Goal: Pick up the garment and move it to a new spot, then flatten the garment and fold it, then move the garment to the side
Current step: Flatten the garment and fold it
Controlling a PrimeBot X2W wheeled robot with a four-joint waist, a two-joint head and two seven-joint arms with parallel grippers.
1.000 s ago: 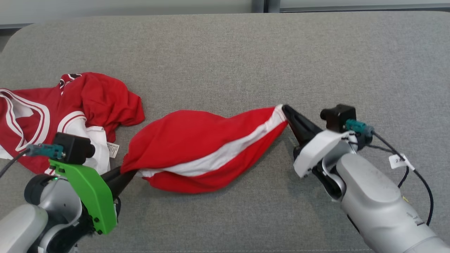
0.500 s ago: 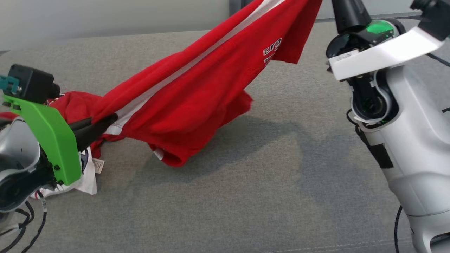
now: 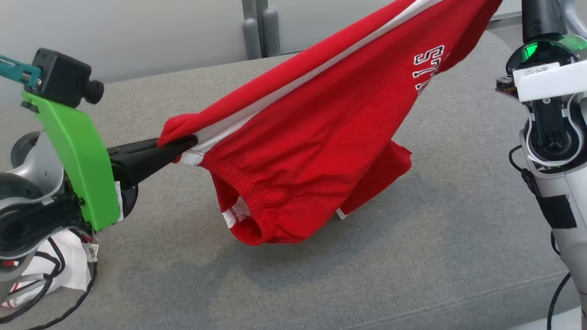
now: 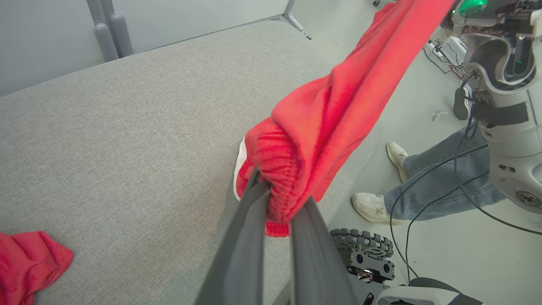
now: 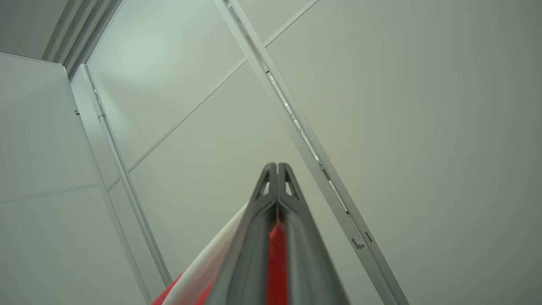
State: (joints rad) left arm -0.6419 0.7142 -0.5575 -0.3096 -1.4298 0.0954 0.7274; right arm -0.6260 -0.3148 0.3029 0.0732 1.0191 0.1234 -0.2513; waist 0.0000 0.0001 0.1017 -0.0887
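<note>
The garment [image 3: 321, 137] is a pair of red shorts with a white side stripe and white lettering. It hangs stretched in the air over the grey cushion [image 3: 367, 275]. My left gripper [image 3: 183, 143] is shut on its elastic waistband, low on the left. In the left wrist view, the waistband [image 4: 277, 186] is bunched between the two fingers. My right arm [image 3: 548, 78] rises at the far right and holds the other end high. In the right wrist view, my right gripper [image 5: 277, 167] points up at a wall, shut on red and white cloth [image 5: 277, 262].
A second red garment [image 4: 29, 262] lies on the cushion [image 4: 127, 127] to the left, and white and red cloth [image 3: 69, 270] shows under my left arm. A person's legs in jeans and white shoes [image 4: 423, 186] stand on the floor beyond the cushion's edge, near cables.
Both grippers have lifted the shorts off the cushion, the right one much higher. The shorts now hang open and slanted. The head camera has also shifted.
</note>
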